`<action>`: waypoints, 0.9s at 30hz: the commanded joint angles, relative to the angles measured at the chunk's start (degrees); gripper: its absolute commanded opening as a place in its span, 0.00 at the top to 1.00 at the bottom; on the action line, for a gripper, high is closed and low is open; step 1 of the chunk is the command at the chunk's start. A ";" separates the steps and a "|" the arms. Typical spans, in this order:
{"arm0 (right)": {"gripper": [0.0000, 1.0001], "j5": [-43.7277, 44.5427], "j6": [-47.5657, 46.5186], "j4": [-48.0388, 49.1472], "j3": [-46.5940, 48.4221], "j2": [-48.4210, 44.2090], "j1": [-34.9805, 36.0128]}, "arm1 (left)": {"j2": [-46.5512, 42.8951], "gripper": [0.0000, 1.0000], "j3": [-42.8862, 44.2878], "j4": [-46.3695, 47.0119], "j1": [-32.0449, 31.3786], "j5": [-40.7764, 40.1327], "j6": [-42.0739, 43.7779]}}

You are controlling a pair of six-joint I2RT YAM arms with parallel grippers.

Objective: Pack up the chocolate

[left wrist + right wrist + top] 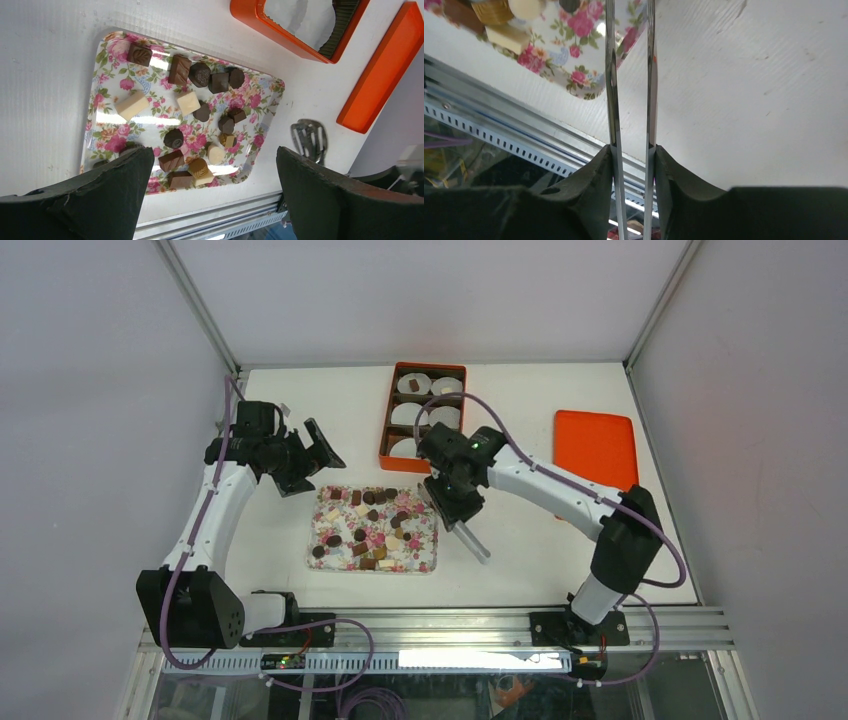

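Observation:
Several small chocolates [372, 515], dark brown, light brown and cream, lie on a floral tray [318, 540]. One dark chocolate [413, 385] sits in a far paper cup of the orange box [390, 420]. My left gripper [318, 455] is open and empty, above the table beyond the tray's far left corner. Its wrist view looks down on the chocolates [200, 75] and tray [107, 90] between the wide-open fingers [212, 155]. My right gripper [455, 502] is shut on metal tongs [473, 540] beside the tray's right edge. In the right wrist view the tongs [611, 75] run from the gripper [633, 150] past the tray corner [574, 75].
The orange box holds several white paper cups [445, 418] behind the tray. An orange lid [596, 445] lies flat at the right. An aluminium rail [450, 625] runs along the near table edge. The box [280, 35], the lid [382, 70] and the tongs' end [309, 140] show in the left wrist view.

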 commanded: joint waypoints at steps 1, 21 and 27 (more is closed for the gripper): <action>0.65 -0.89 1.73 0.56 -1.65 -1.15 3.61 | -1.55 0.01 2.10 0.55 0.80 0.06 0.63; 0.58 -0.09 -4.92 -1.74 4.68 12.07 8.23 | -1.37 0.01 1.58 0.00 0.80 -0.11 0.56; 0.57 0.29 -5.55 -1.53 6.81 14.90 8.32 | -1.26 0.01 1.55 0.00 0.88 -0.46 0.87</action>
